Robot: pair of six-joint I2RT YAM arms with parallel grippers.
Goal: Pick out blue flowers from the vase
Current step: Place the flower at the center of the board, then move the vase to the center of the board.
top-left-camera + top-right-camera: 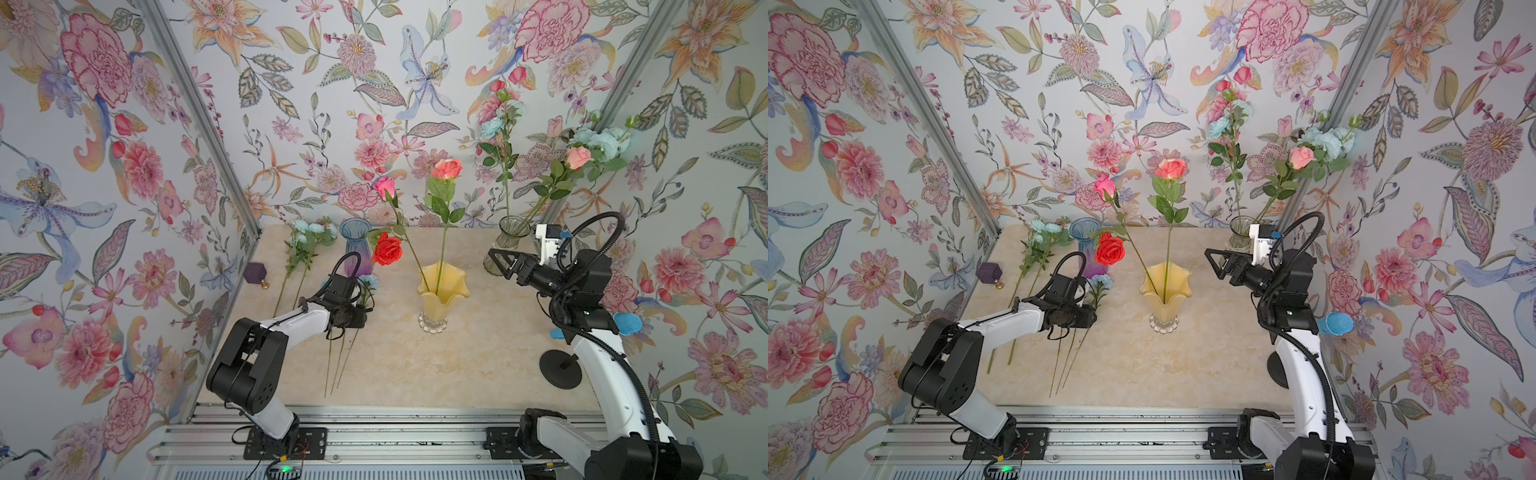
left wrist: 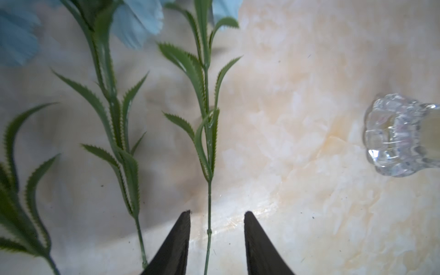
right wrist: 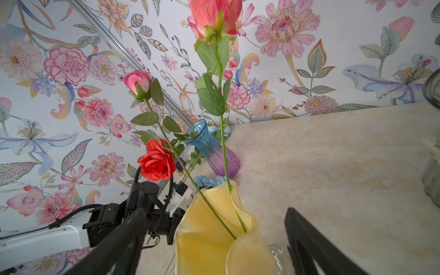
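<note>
Sky-blue, ruffled and artificial, the blue flowers [image 1: 368, 281] sit in two places. Three single-headed ones lie flat on the beige marble-patterned table [image 1: 457, 365], heads towards the back wall, with their thin green stems [image 1: 341, 361] reaching from under the left arm towards the front edge. Leafy multi-headed blue sprays [image 1: 309, 235] lie just beside them, nearer the left wall. Two more tall blue sprays [image 1: 598, 137] stand in the clear glass vase [image 1: 510, 245] at the back right corner, together with a pale pink rose [image 1: 579, 157].

In the left wrist view we see the left fingers [image 2: 176, 242] parted low over the table. One bare stem [image 2: 209, 214] runs between them and touches neither, so they grasp nothing.

The right fingers [image 3: 307, 238] are spread wide and empty. They are held above the table near the clear vase and point towards the yellow ruffled glass vase [image 1: 442, 291] in the middle. That vase holds a coral rose [image 1: 446, 168] and a pink rose [image 1: 384, 185], with a red rose [image 1: 387, 248] hanging lower beside the pink one's stem.

Behind the left arm stands a blue-to-purple ribbed glass vase [image 1: 356, 249]. Near the left wall we find a small purple cube with a gold knob [image 1: 254, 272]. By the right arm are a bright blue foam-headed microphone [image 1: 627, 323] and a round black stand base [image 1: 560, 369]. Floral wallpaper [image 1: 124, 166] covers the walls.
</note>
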